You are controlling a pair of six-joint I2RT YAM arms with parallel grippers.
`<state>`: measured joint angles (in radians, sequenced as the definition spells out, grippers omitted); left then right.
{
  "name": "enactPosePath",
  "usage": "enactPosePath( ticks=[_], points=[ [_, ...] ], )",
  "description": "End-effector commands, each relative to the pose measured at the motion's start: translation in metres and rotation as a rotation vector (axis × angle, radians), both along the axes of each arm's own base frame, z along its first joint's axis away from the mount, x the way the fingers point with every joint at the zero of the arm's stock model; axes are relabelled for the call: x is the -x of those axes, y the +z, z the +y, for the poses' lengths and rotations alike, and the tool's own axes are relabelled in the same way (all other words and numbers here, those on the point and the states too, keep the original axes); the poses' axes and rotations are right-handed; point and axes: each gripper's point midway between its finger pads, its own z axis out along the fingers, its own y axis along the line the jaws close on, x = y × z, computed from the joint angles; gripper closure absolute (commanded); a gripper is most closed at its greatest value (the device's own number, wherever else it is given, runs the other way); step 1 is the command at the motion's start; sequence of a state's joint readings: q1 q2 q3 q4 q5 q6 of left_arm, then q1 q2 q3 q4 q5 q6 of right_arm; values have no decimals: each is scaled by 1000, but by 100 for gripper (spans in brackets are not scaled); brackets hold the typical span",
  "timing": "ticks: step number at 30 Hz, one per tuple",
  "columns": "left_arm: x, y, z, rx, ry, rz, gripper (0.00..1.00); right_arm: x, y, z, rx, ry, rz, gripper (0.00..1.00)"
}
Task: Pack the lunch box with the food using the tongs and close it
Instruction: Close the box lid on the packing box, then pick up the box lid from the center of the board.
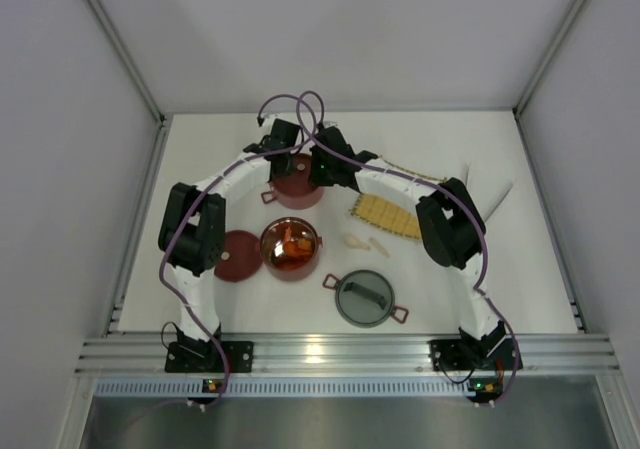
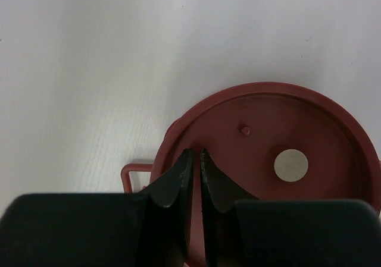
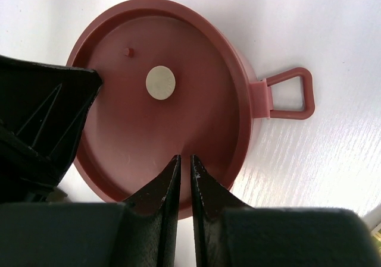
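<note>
Watching both grippers hover over the lunch box's far tier point(image 1: 297, 191): the left gripper point(image 2: 196, 153) and right gripper point(image 3: 185, 158) each have fingers pressed almost together, pinching nothing I can make out. My worry is that tips this narrow could skid on the flat lid point(image 3: 178, 82) and shove the tier, or that the crowded arms could clash. I count two tiers, the near tier point(image 1: 290, 273) open with food point(image 1: 290, 241) inside. There are two flat red lids, counting the loose lid point(image 1: 238, 256), and one grey flat lid point(image 1: 365, 297).
</note>
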<state>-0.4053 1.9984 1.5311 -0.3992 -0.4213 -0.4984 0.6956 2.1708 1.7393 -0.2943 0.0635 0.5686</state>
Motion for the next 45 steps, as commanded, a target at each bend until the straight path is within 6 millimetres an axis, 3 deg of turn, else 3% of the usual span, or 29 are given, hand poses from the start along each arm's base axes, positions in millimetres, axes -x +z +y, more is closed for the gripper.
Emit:
enactPosePath(
  ticks=[1, 2, 5, 6, 11, 16, 22, 23, 24, 26, 28, 29, 30, 31, 37, 39, 40, 43, 45],
  points=[
    [10, 19, 7, 9, -2, -9, 85, 1, 0, -9, 37, -5, 10, 89],
    [12, 29, 7, 19, -8, -35, 76, -1, 7, -8, 25, -5, -5, 89],
    [6, 53, 5, 45, -16, -113, 70, -4, 20, -6, 8, -3, -29, 88],
    [6, 68, 5, 58, -16, -151, 64, -5, 25, -5, 5, 1, -36, 89],
    [17, 111, 16, 83, 34, -242, 62, -10, 44, -3, -13, 10, -73, 88],
    [47, 115, 48, 65, 191, -248, 62, -13, 66, 2, -54, 31, -117, 87],
    [102, 90, 87, 58, 392, -226, 59, -18, 126, 9, -118, 64, -210, 83],
    [109, 94, 92, 87, 426, -246, 59, -18, 136, 10, -130, 67, -224, 82],
    [124, 78, 100, 53, 451, -213, 59, -16, 143, 9, -138, 69, -232, 81],
    [140, 77, 108, 84, 505, -225, 58, -11, 166, 7, -165, 78, -259, 79],
    [159, 61, 118, 78, 549, -202, 58, -3, 186, 2, -184, 80, -282, 78],
    [166, 64, 121, 97, 568, -220, 56, 0, 187, 0, -183, 80, -281, 77],
    [179, 53, 127, 80, 581, -193, 56, 4, 190, -3, -182, 80, -283, 76],
    [184, 50, 131, 91, 612, -203, 56, 10, 203, -9, -194, 79, -297, 75],
    [231, 28, 148, 155, 753, -181, 53, 53, 206, -32, -201, 105, -281, 73],
    [239, 22, 147, 181, 770, -168, 52, 66, 216, -42, -213, 105, -295, 72],
    [246, 15, 148, 206, 796, -157, 51, 72, 204, -47, -195, 104, -270, 72],
    [256, 6, 148, 253, 847, -151, 51, 88, 199, -60, -193, 98, -262, 71],
    [268, -7, 149, 271, 889, -123, 52, 97, 207, -66, -210, 95, -277, 71]
  ],
)
